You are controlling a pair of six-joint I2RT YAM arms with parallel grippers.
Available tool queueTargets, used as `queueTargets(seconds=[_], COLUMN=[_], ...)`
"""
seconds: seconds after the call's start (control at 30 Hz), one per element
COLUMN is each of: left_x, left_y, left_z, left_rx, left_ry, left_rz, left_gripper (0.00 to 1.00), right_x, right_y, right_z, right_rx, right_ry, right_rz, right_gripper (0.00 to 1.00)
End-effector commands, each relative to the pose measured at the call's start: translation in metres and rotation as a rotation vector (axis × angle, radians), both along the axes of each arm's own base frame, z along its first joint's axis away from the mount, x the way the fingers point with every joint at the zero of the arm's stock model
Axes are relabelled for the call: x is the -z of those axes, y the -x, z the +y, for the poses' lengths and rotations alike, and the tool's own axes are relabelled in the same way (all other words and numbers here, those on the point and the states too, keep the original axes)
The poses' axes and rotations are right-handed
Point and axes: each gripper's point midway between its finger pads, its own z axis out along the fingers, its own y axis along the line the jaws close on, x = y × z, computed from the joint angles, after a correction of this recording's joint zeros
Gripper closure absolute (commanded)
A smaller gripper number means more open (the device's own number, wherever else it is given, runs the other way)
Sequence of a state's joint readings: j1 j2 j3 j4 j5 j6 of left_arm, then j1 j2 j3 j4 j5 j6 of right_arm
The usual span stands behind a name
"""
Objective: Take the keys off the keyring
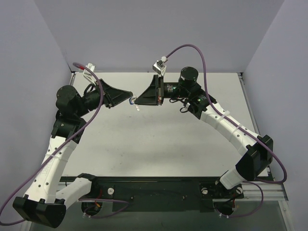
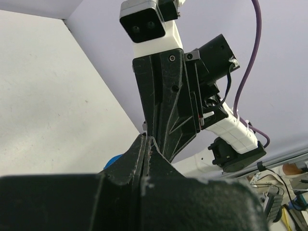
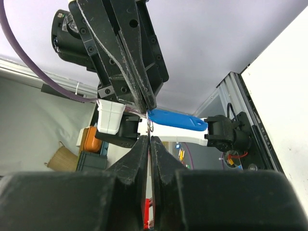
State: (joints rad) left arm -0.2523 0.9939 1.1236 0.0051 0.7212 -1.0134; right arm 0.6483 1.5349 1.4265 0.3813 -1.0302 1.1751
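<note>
You see both arms bent inward, tips meeting in the air above the far middle of the table (image 1: 144,144). The left gripper (image 3: 149,109) is pressed together on one end of the keyring (image 3: 175,120), a bright blue oblong tag. The right gripper (image 3: 149,142) is pressed together just beneath; you cannot tell what it pinches.

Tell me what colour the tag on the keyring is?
Bright blue. The tag shows best in the right wrist view.
</note>
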Motion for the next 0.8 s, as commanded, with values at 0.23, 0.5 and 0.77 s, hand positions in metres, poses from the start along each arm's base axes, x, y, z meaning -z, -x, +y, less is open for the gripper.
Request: queueTargets(seconds=[0.23,0.5,0.77], left_x=[-0.019,-0.016,-0.019], left_y=[0.035,0.039,0.049], left_z=[-0.007,-0.009,-0.012], left_rx=[0.174,0.209,0.261], left_ry=[-0.099,-0.106,-0.107], left_rz=[-0.125,-0.130,-0.153], left_gripper=[1.00,1.00,1.00], right_x=[-0.017,-0.016,-0.018], right_y=[0.015,0.014,0.015], right_z=[-0.013,-0.017,-0.020], right_rx=[-0.050,-0.042,-0.051], right_ry=[-0.025,-0.012,-0.012], right_rz=[-0.072,-0.076,-0.080], right_gripper=[1.00,1.00,1.00])
